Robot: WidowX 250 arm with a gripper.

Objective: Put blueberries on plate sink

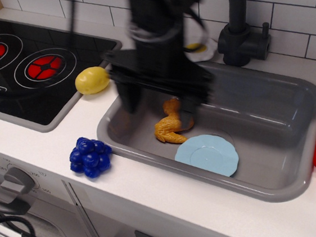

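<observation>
The blueberries point(90, 157) lay on the worktop point(171, 193), left of the sink point(282, 170). In the sink, the plate point(207, 156) lay right of the chicken piece point(170, 129). The potato point(92, 80) lay behind the blueberries.

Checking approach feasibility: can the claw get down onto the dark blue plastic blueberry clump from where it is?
Probably yes: the blueberry clump sits alone on the white counter, nothing over it, and the claw looks open.

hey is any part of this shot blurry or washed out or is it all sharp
In the observation.image view, the arm and its gripper are smeared by motion blur, edges soft. The still things are sharp: blueberries, plate, yellow potato. Soft highlights sit on the sink wall and the potato; nothing is washed out. Shadows are mild.
</observation>
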